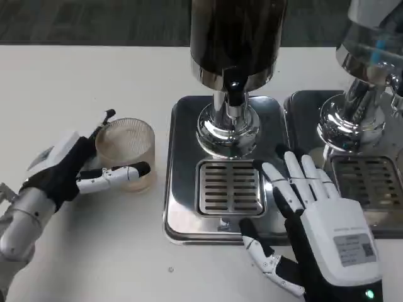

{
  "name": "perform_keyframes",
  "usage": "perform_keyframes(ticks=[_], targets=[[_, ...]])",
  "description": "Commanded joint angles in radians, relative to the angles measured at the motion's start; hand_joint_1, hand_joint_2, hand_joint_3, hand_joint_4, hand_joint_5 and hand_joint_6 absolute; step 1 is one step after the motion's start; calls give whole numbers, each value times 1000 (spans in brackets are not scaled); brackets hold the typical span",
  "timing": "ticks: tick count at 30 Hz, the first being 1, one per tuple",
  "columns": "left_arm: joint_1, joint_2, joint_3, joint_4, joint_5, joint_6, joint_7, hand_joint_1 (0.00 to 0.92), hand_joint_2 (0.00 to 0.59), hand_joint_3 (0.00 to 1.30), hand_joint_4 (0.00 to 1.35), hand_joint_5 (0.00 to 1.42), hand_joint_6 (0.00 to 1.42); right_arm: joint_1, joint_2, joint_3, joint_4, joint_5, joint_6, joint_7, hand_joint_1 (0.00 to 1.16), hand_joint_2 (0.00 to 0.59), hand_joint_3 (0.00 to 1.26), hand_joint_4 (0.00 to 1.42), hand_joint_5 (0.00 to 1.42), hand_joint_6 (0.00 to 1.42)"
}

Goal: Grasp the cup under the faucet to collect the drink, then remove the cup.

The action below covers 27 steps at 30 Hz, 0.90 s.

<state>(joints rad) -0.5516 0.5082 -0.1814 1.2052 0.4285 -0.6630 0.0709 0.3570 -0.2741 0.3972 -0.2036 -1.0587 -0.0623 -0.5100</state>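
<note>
Left hand fingers wrap the ribbed glass cup, standing on the white counter at nine o'clock from the steel drip tray. Right hand, fingers spread, holding nothing, lies over the tray's four o'clock corner. Dark dispenser and faucet stand at twelve; dark flooring beyond.

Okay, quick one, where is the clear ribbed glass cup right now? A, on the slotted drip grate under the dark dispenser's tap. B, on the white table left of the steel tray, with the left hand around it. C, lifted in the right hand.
B: the clear ribbed glass cup stands on the white table left of the steel tray, the left hand wrapped around it.
</note>
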Motion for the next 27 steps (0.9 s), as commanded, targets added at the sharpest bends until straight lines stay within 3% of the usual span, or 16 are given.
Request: perform_keyframes(ticks=[1, 10, 17, 27], targets=[[9, -29, -16, 15, 1, -13, 7, 318, 79, 109, 161, 329, 277, 1, 2, -6, -1, 25, -10, -8, 263, 419, 165, 0, 0, 95], [34, -52, -22, 24, 1, -25, 47, 334, 102, 286, 354, 509, 469, 5, -5, -16, -15, 57, -21, -5, 265, 420, 172, 19, 0, 95], [44, -65, -26, 34, 1, -39, 70, 340, 115, 345, 444, 674, 844, 3, -4, -22, -27, 75, -32, -5, 285, 421, 188, 34, 0, 112], [60, -70, -33, 35, -4, -59, 142, 357, 136, 505, 632, 887, 1111, 10, -1, -26, -29, 88, -38, -4, 296, 421, 187, 60, 0, 113]])
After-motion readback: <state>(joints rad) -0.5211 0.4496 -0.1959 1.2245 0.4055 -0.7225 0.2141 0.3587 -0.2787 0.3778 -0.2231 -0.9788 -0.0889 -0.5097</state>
